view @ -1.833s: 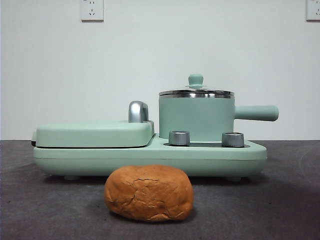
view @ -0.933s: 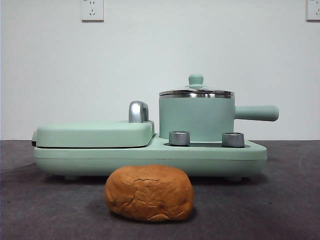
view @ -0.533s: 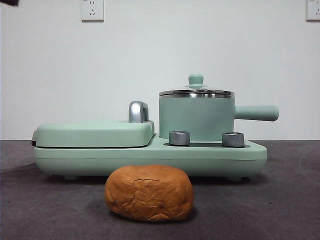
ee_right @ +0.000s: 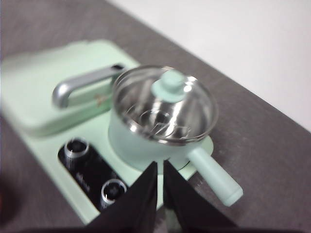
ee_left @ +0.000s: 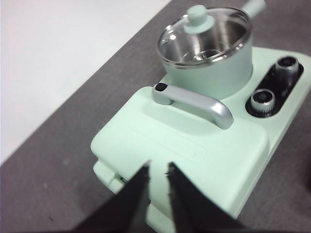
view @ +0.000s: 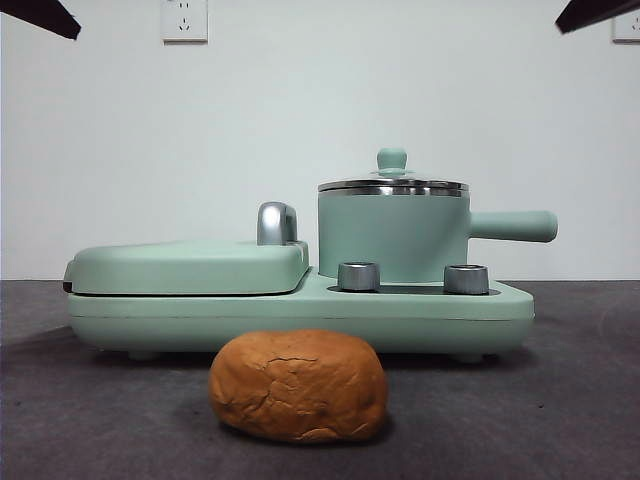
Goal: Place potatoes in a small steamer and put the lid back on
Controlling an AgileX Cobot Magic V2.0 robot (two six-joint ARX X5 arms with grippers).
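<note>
The bread roll, an orange-brown lump with cracked crust, lies on the dark table in front of the appliance. The mint-green small steamer [view: 393, 235] stands on the appliance's right half, its straight handle [view: 515, 226] pointing right. The glass lid [view: 392, 186] with its mint knob [view: 391, 160] sits on it. My left gripper [ee_left: 159, 167] hovers high over the griddle end, slightly open and holding nothing, with the steamer [ee_left: 214, 73] beyond it. My right gripper [ee_right: 160, 167] hovers shut and empty above the steamer [ee_right: 141, 141] and lid [ee_right: 165, 104]. In the front view only black tips [view: 40, 15] [view: 595, 12] show.
The mint-green appliance base [view: 200, 318] carries a flat griddle cover [view: 185, 268] with a chrome handle [view: 277, 223] on its left half. Two steel dials [view: 358, 276] [view: 466, 279] sit in front of the steamer. A white wall stands behind.
Black arm tips have come into both top corners of the front view; the one on the left grew, the one on the right is new. Bread roll, steamer and lid have not moved.
</note>
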